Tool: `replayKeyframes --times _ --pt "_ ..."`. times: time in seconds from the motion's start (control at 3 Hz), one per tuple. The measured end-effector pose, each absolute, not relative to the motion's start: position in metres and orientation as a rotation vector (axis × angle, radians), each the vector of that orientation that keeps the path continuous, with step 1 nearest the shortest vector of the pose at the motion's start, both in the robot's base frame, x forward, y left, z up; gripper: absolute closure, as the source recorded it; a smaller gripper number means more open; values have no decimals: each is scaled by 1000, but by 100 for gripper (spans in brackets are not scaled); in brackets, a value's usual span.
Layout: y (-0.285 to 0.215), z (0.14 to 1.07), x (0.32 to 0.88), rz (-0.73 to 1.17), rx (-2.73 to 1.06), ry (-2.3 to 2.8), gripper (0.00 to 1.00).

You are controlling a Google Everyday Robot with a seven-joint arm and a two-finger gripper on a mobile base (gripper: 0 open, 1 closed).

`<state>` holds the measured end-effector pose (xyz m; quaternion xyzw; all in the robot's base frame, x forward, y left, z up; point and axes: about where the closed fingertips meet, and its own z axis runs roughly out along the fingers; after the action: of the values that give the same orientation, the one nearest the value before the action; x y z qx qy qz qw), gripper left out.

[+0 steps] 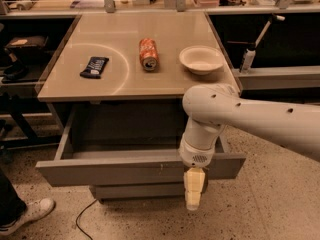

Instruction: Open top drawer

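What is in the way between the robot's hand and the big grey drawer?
Nothing visible. The gripper hangs just in front of the top drawer, low at its front panel and right of centre, with no object between them. The drawer already stands pulled out.

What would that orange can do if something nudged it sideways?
The can lies on its side on the flat tabletop, so it would probably roll. It looks like a thin drink can, likely light. The gripper hangs low before the open top drawer.
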<state>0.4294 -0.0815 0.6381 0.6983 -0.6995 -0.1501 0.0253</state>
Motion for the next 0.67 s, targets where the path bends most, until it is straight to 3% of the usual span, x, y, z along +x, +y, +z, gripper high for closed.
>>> replayKeyframes --times 0.67 --pt "-94 640 419 -444 2123 -2174 0"
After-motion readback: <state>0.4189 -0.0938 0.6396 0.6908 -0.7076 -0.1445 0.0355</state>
